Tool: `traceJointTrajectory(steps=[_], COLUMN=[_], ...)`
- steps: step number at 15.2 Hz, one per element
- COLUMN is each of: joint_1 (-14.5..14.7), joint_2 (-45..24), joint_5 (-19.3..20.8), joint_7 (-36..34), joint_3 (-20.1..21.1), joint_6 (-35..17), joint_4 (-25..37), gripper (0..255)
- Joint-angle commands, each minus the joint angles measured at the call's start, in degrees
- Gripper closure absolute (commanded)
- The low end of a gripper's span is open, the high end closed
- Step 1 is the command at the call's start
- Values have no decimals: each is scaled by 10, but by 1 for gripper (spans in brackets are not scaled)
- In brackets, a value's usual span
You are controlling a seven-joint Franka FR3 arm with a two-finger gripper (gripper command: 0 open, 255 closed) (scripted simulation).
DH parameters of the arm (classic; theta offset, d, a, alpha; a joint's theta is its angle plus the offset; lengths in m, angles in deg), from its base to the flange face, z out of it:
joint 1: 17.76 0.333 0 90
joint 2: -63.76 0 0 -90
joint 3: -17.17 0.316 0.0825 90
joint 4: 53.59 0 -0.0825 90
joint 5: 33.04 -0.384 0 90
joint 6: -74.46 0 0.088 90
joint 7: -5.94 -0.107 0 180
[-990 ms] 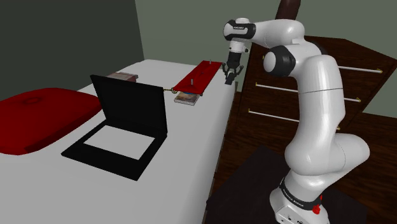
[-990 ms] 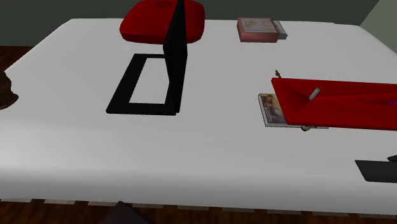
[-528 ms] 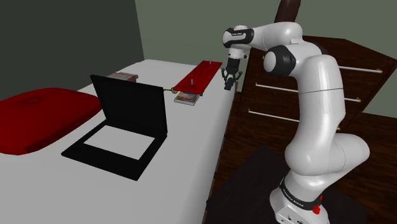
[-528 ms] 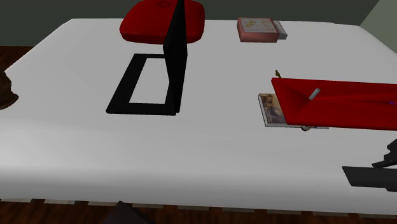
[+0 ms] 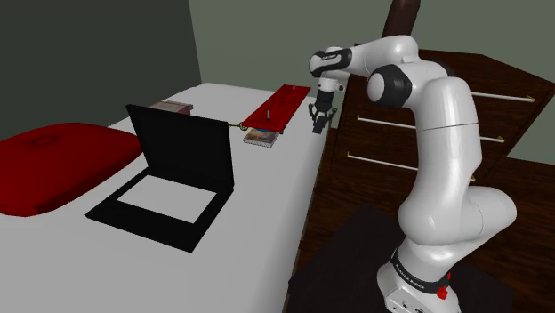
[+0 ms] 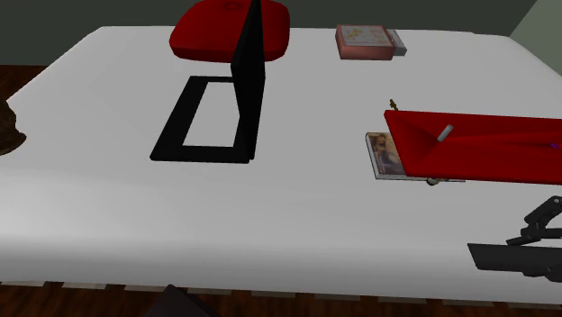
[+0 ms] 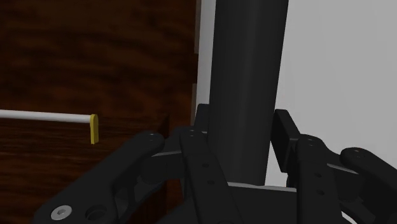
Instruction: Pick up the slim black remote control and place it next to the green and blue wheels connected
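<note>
Slim, flat black bar-shaped remote control (image 6: 509, 258) sits pinched in the all-black two-finger gripper (image 7: 243, 127), jutting toward 8 o'clock in the second exterior view.

White surface (image 6: 270, 243): open laptop (image 6: 249, 81), red cushion (image 6: 207, 31), pink box (image 6: 365, 40), booklet (image 6: 383, 155).

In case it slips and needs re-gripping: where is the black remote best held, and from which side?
Across its narrow width, coming down onto its flat face, as the gripper holds it now. The remote is long and slim with straight, parallel side edges, so a grip there likely closes squarely on them.
</note>
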Motion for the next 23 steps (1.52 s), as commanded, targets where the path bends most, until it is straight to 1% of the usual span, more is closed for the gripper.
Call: traceJointTrajectory(steps=[1, 8, 16, 17, 22, 23], joint_1=[0, 1, 1, 1, 1, 0], joint_2=[-2, -20, -20, -20, -20, -19], joint_5=[0, -3, -3, -3, -3, -2], joint_7=[2, 9, 9, 9, 9, 7], joint_3=[0, 1, 1, 1, 1, 0], joint_6=[-14, -63, -63, -63, -63, -44], joint_4=[-12, -43, -43, -43, -43, -26], gripper=[255, 255, 255, 0, 0, 0])
